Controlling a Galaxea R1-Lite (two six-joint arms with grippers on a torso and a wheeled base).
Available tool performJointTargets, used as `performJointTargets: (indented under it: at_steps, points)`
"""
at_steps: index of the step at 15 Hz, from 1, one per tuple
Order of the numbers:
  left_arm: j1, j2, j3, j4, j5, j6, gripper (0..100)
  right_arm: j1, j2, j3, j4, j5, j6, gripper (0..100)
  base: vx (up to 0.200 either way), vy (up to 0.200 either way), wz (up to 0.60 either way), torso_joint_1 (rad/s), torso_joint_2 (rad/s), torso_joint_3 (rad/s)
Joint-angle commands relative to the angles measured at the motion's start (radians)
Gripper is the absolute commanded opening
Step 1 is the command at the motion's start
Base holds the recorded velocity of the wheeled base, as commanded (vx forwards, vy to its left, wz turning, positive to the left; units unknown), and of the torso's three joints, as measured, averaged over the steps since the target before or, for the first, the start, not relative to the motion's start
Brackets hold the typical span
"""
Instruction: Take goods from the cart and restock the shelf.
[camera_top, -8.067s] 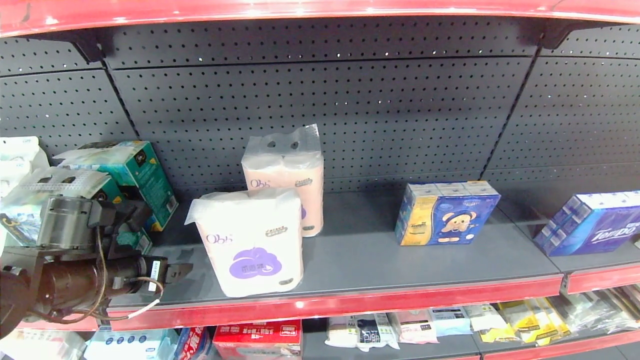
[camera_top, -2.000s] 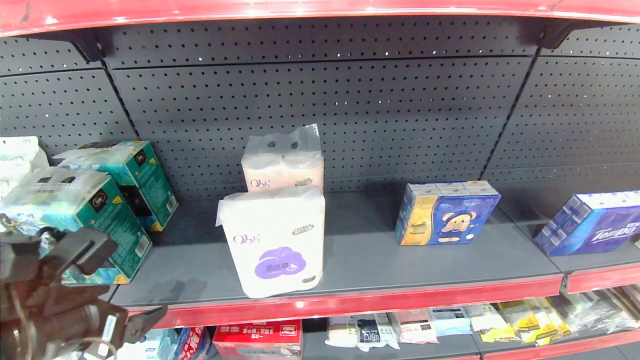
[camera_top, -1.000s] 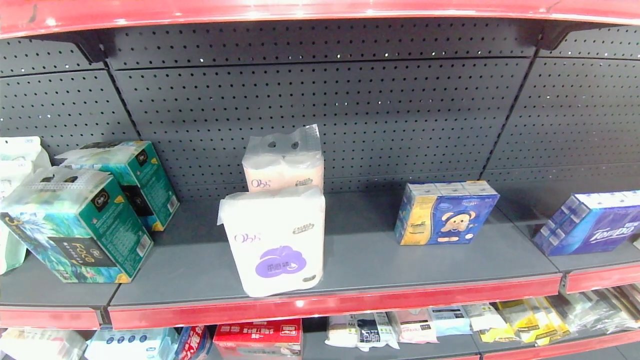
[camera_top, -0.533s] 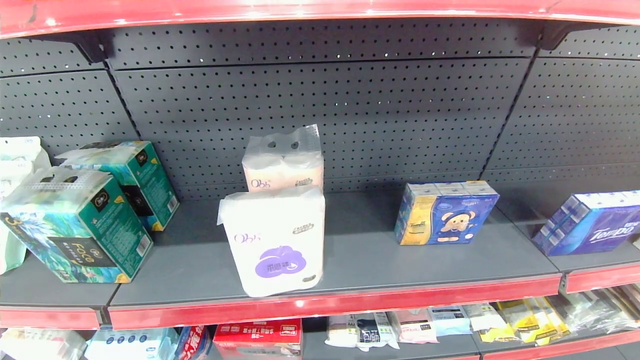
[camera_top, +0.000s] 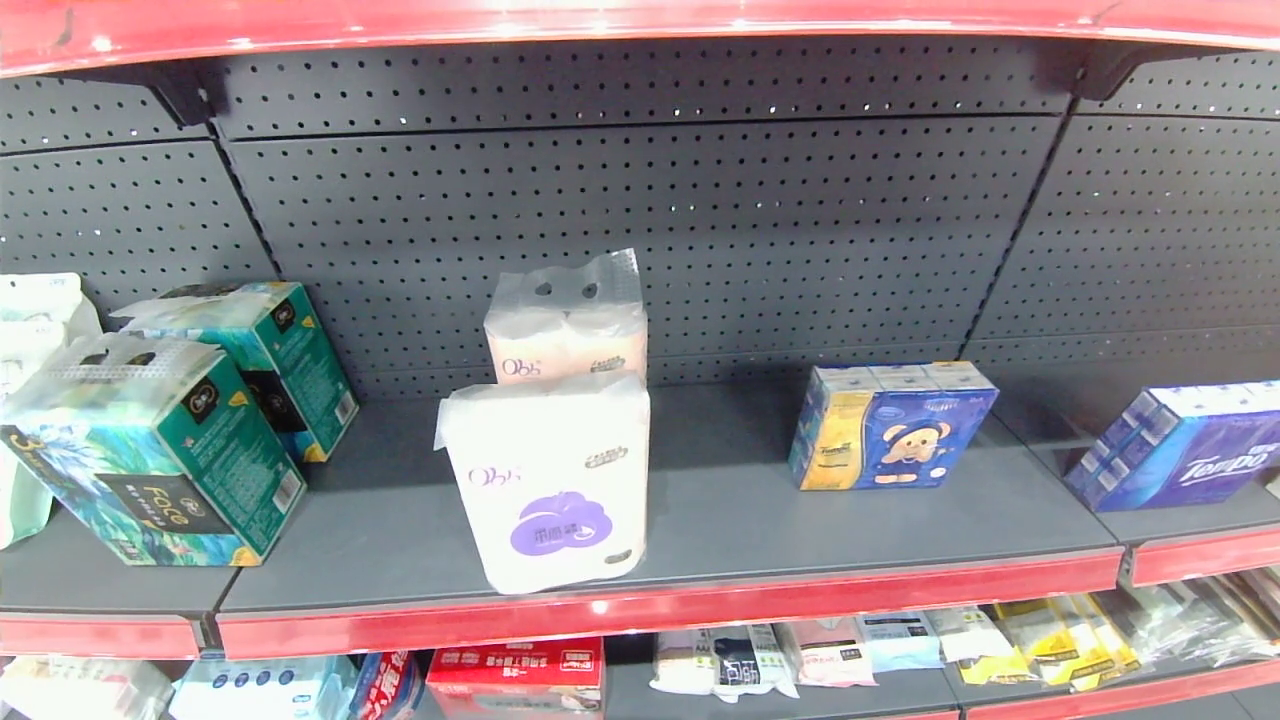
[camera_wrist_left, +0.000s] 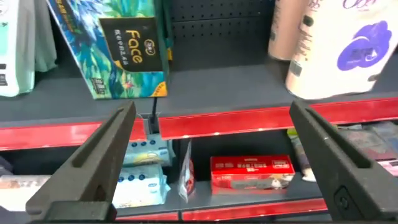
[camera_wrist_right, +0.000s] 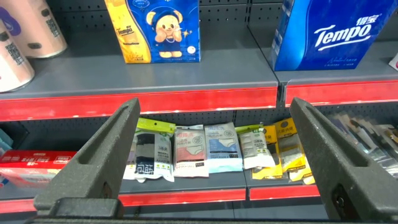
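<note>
A white toilet-roll pack with a purple print (camera_top: 545, 480) stands upright at the front of the grey shelf (camera_top: 760, 520), with a pink pack (camera_top: 566, 320) right behind it. Two green tissue boxes (camera_top: 150, 450) lean at the left. A blue and yellow tissue pack with a bear (camera_top: 890, 425) sits to the right. My left gripper (camera_wrist_left: 211, 168) hangs open and holds nothing, in front of the shelf's red edge (camera_wrist_left: 249, 118), below the green box (camera_wrist_left: 118, 50) and the white pack (camera_wrist_left: 348, 56). My right gripper (camera_wrist_right: 211, 162) is open too, facing the bear pack (camera_wrist_right: 158, 28).
A dark blue tissue pack (camera_top: 1180, 445) lies on the neighbouring shelf section at the right. The lower shelf holds a red box (camera_wrist_left: 252, 171) and several flat packets (camera_wrist_right: 211, 146). Bare shelf floor lies between the white pack and the bear pack.
My left arm, low at the left of the head view two seconds ago, has drawn back out of it. The white pack stands further right than eight seconds ago. Nothing moved in the last second.
</note>
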Motion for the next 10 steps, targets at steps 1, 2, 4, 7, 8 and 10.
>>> performJointTargets:
  at_steps: [1, 2, 4, 7, 8, 10]
  points:
    - [0.001, 0.002, 0.001, 0.0, 0.0, -0.002, 100, 0.0, 0.001, 0.0, -0.001, 0.0, 0.0, 100, 0.0, 0.0, 0.0, 0.0, 0.0, 0.0]
    - [0.001, 0.002, 0.001, 0.0, 0.0, 0.005, 100, 0.0, 0.001, 0.0, -0.001, 0.0, 0.001, 100, 0.0, 0.0, 0.0, 0.0, 0.0, 0.0]
    - [0.001, 0.002, 0.001, 0.0, 0.0, -0.007, 100, 0.0, 0.001, 0.0, -0.001, 0.0, 0.0, 100, 0.0, 0.0, 0.0, 0.0, 0.0, 0.0]
    - [0.002, 0.002, 0.001, 0.001, -0.001, -0.009, 100, 0.0, 0.001, 0.0, -0.001, 0.0, 0.003, 100, 0.0, 0.0, 0.0, 0.0, 0.0, 0.0]
    - [0.001, 0.002, 0.001, 0.0, 0.0, -0.009, 100, 0.0, 0.001, 0.0, -0.001, 0.0, 0.003, 100, 0.0, 0.0, 0.0, 0.0, 0.0, 0.0]
    - [0.001, 0.002, 0.001, 0.0, -0.001, -0.013, 100, 0.0, 0.001, 0.0, -0.001, 0.0, 0.001, 100, 0.0, 0.0, 0.0, 0.0, 0.0, 0.0]
